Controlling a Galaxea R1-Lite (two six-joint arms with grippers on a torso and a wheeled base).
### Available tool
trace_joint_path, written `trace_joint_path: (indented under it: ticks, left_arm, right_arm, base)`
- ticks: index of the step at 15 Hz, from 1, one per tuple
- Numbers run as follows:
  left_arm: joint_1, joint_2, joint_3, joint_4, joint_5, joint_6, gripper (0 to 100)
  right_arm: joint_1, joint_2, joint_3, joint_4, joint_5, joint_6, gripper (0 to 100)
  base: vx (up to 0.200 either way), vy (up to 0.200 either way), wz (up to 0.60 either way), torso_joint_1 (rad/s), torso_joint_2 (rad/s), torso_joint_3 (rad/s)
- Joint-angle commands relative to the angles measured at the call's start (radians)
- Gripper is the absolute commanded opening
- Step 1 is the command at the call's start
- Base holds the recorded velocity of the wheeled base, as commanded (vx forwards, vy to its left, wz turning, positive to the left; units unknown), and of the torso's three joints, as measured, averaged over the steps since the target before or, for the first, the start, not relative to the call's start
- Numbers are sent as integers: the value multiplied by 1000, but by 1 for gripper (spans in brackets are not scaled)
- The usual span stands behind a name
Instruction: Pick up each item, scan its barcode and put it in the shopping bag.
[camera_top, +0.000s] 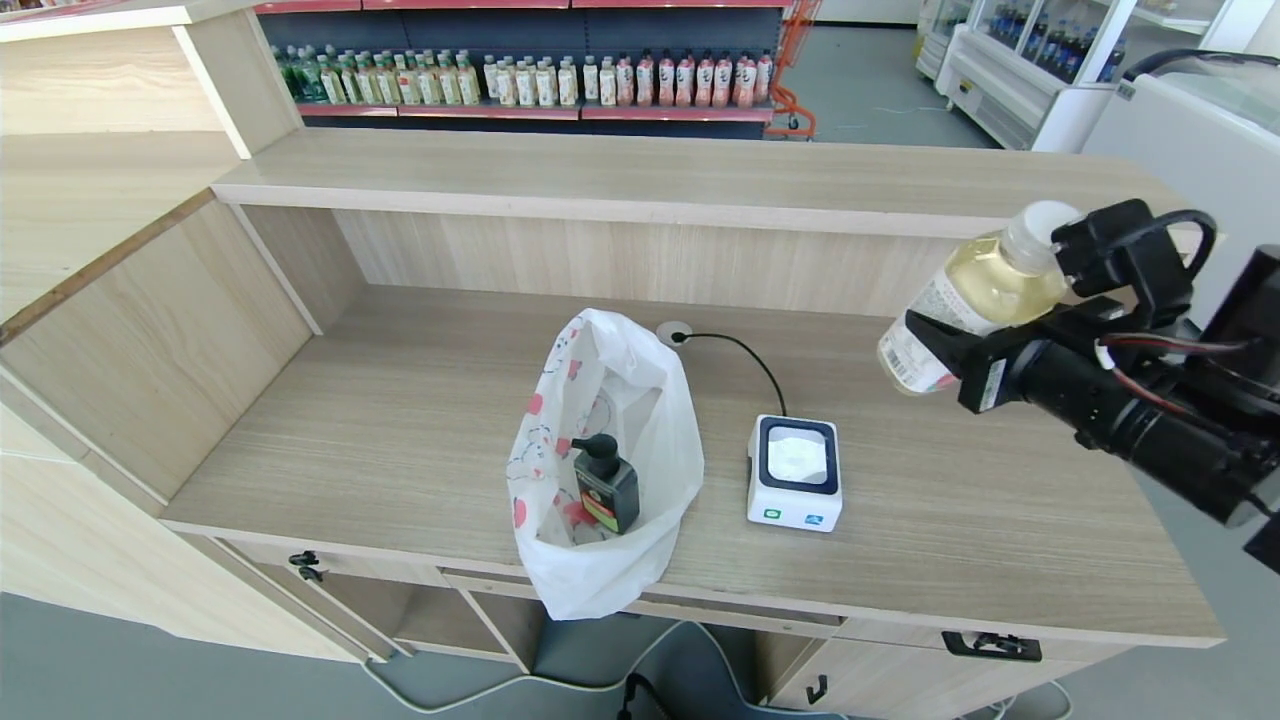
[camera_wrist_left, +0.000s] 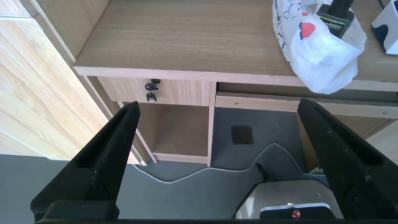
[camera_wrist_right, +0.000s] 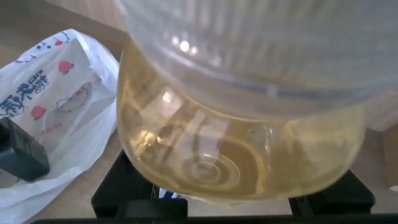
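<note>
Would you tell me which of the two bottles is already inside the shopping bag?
The black pump bottle; the clear bottle of yellow drink is in the right hand.

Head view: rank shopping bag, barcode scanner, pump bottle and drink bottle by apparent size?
1. shopping bag: clearly largest.
2. drink bottle: looks bigger than the scanner, but it is held up nearer the camera, so this rank is unsure.
3. barcode scanner.
4. pump bottle: smallest, standing inside the bag.
</note>
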Motion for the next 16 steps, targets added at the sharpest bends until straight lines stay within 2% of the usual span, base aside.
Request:
trace_joint_path:
  ticks: [1, 4, 10, 16]
  left_arm:
    - [0, 0, 0, 0, -1, 0, 100]
    - [0, 0, 0, 0, 0, 0, 100]
    - [0, 0, 0, 0, 0, 0, 100]
    - [0, 0, 0, 0, -1, 2, 100]
  right_arm:
    - [13, -194, 28, 120, -23, 76, 0]
    - [13, -256, 108, 146, -4, 137, 0]
    - [13, -228, 176, 140, 11, 156, 0]
    - [4, -214, 173, 140, 17, 173, 0]
  base:
    - [0, 0, 0, 0, 0, 0]
    - [0, 0, 0, 0, 0, 0]
    - [0, 0, 0, 0, 0, 0]
    - [0, 0, 0, 0, 0, 0]
